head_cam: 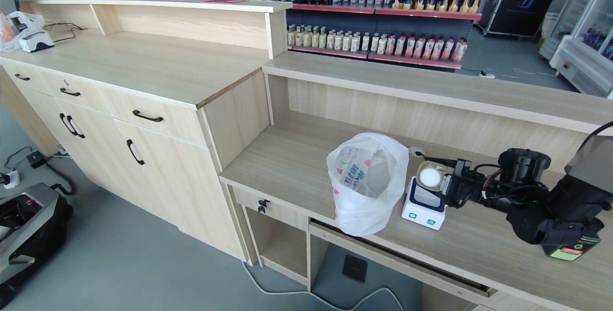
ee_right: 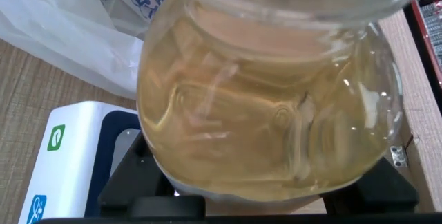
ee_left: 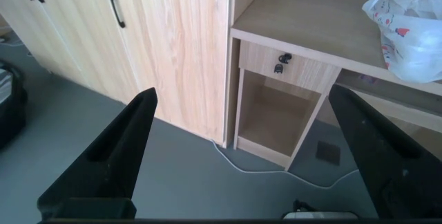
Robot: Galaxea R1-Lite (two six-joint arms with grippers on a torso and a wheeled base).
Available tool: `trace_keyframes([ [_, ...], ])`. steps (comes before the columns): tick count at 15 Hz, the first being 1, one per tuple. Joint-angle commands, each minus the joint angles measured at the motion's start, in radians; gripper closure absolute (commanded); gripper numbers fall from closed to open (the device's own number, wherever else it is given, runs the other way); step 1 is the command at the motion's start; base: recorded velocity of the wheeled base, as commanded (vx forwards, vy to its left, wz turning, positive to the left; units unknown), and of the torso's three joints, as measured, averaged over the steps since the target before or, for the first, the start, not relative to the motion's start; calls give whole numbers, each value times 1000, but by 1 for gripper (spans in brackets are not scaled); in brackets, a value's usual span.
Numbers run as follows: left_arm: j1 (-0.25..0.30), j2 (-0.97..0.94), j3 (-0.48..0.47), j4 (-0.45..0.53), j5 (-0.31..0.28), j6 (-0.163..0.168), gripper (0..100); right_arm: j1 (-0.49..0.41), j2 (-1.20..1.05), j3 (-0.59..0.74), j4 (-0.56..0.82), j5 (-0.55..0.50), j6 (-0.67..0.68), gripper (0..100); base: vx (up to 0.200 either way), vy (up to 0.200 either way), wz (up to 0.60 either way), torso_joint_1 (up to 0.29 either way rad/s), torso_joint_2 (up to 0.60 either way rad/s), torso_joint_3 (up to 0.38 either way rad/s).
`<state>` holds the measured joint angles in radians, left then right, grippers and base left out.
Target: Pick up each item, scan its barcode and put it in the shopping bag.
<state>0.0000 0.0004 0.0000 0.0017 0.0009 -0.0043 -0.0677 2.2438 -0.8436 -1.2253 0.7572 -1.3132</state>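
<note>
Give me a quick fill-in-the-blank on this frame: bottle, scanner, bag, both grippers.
1. The right gripper holds the bottle just above the scanner, whose casing is ____.
2. The left gripper is ____.
3. By the robot's own sides, the shopping bag stands on the scanner's ____ side.
Missing words: white; open; left.

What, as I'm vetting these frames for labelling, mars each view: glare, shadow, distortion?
Head view: wide-angle bowing of the counter edges, even daylight. Left wrist view: the left gripper is a dark silhouette; the bag glares white. Right wrist view: the bottle, held very close, warps whatever lies behind it, above the scanner.
</note>
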Motion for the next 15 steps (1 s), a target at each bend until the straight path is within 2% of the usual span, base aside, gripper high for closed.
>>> trace_keyframes([
  [1,0,0,0,0,1,0,0,6,17,-18,-2,1,8,100,0,0,0,0,0,0],
  [15,0,0,0,0,1,0,0,26,65,-64,-20,-1,26,100,0,0,0,0,0,0],
])
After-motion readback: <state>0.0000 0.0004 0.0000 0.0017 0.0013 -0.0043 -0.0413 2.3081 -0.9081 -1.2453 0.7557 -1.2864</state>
